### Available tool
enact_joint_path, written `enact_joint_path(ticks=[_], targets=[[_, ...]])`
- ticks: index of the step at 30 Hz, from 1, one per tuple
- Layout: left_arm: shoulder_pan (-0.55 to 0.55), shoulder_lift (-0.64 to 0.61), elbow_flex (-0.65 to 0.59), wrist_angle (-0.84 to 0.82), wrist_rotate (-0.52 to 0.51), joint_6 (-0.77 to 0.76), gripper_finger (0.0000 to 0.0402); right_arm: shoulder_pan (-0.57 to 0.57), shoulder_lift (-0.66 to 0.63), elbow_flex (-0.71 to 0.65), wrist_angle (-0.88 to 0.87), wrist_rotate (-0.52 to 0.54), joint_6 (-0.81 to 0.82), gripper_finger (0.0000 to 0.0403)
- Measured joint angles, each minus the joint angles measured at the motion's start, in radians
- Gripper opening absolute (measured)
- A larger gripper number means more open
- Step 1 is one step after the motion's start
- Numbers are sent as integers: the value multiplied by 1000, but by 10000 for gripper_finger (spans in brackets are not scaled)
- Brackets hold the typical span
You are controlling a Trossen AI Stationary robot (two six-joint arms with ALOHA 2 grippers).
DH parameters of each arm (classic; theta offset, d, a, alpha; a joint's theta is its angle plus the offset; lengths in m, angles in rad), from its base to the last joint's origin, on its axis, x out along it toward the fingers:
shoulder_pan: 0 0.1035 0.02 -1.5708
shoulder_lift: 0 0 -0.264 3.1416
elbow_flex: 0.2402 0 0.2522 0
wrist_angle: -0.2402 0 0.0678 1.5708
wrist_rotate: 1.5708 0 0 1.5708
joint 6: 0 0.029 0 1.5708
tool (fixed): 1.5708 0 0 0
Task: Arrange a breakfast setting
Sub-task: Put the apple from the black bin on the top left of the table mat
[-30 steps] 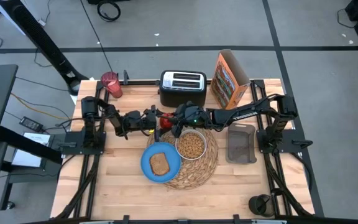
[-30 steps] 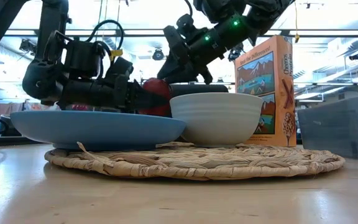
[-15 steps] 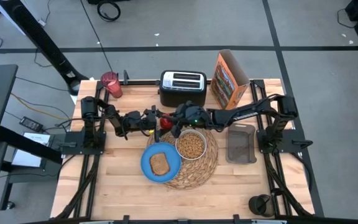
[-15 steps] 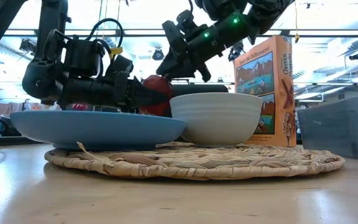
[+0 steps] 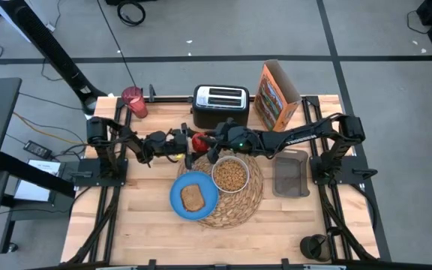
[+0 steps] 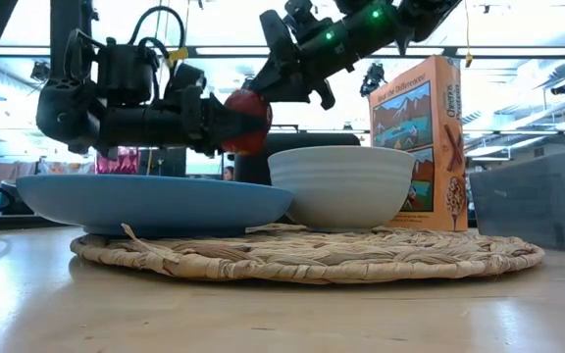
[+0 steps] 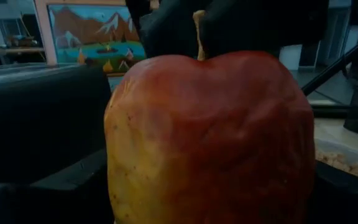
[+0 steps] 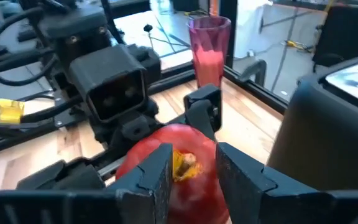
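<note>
Apple (image 6: 247, 121) now higher, above bowl (image 6: 339, 185).

A wooden table (image 5: 141, 217) carries a round straw placemat (image 5: 250, 199) near its middle. Along the far edge stand a pink cup (image 5: 133, 102) at the left corner, a black toaster (image 5: 220, 105) in the middle, and a cereal box (image 5: 277, 94) toward the right. A clear plastic container (image 5: 291, 174) rests near the right edge, just beside the placemat.

Grey floor (image 5: 201, 30) crossed by dark seams, black cables (image 5: 131, 10), bright ceiling lights (image 6: 547, 88).
</note>
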Motion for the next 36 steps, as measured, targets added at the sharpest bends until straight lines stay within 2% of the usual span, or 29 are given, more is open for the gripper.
enact_joint_path(ticks=[10, 18, 28, 36], targets=[[2, -18, 7, 0, -2, 1, 337, 3, 0, 0, 30, -18, -22, 87], [2, -18, 7, 2, -2, 0, 339, 6, 0, 1, 29, -24, -13, 14], [2, -18, 7, -2, -4, 0, 352, 0, 0, 1, 26, -38, 11, 13], [1, -21, 10, -70, -3, -34, 353, 0, 4, -1, 11, -39, 11, 13]])
